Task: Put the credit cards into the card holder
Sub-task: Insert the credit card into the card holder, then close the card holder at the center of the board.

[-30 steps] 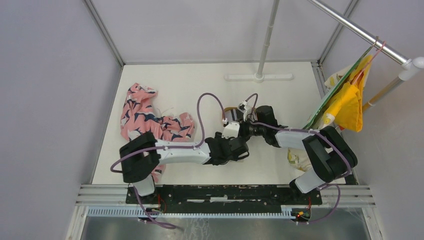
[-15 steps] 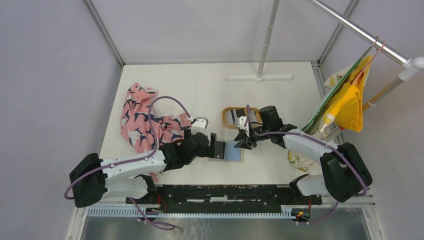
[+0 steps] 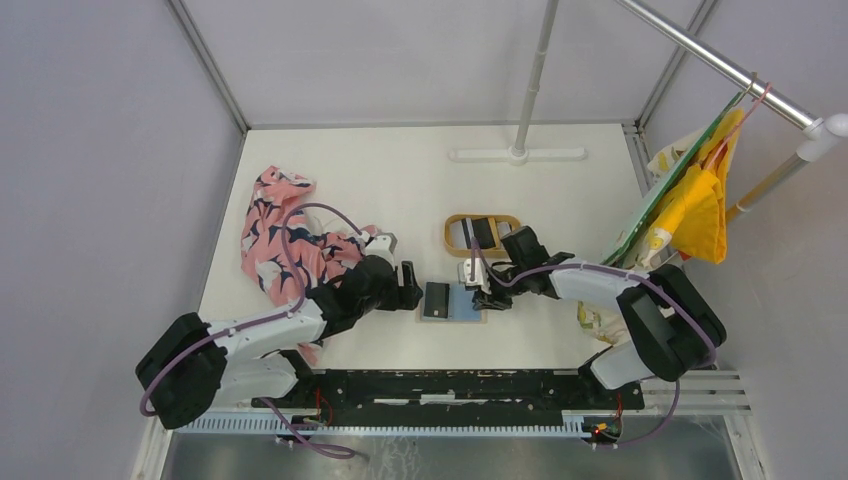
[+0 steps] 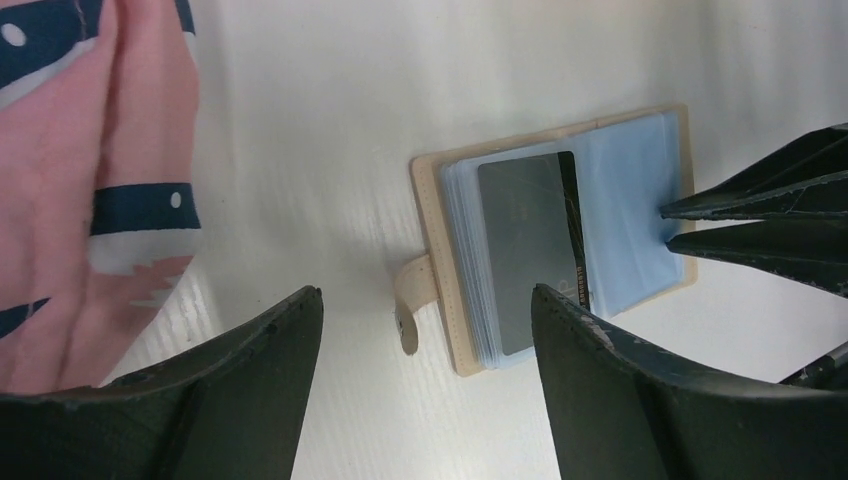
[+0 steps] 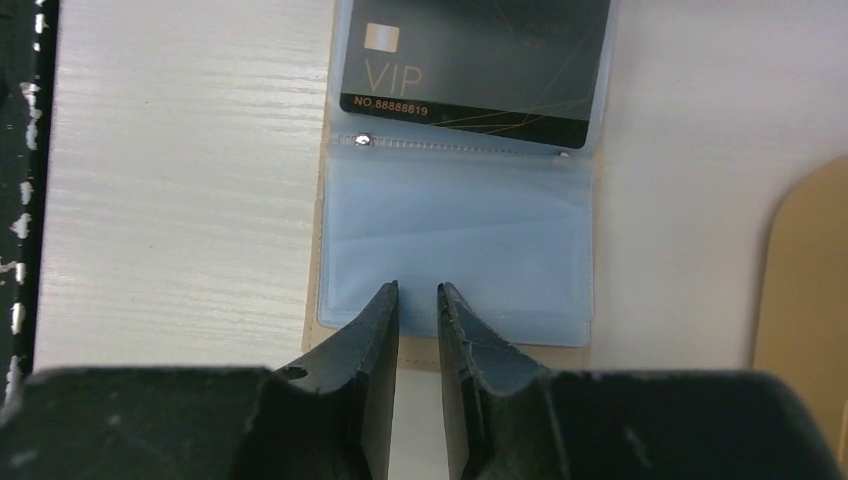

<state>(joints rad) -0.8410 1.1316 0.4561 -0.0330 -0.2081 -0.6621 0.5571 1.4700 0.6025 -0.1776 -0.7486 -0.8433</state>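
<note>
The card holder (image 3: 462, 301) lies open on the white table, tan outside with grey-blue sleeves (image 5: 460, 245). A dark credit card (image 4: 528, 250) marked VIP (image 5: 475, 60) sits in its left half. Its tan tab (image 4: 410, 305) points toward my left gripper (image 3: 410, 288), which stands wide open just left of the holder with nothing in it. My right gripper (image 5: 416, 288) has its tips on the holder's right edge, over the empty sleeve; its jaws are a narrow gap apart with nothing between them. Another dark card (image 3: 485, 232) lies in the oval tray.
The oval wooden-rimmed tray (image 3: 449, 234) stands just behind the holder. A pink patterned cloth (image 3: 285, 235) lies to the left, close to my left arm. A pole's white base (image 3: 517, 154) is at the back. Yellow cloth and bags (image 3: 695, 210) hang at the right.
My left gripper has drawn back leftward off the card holder, leaving the dark card in its left half. My right gripper has come down onto the holder's right edge, and its jaws have narrowed.
</note>
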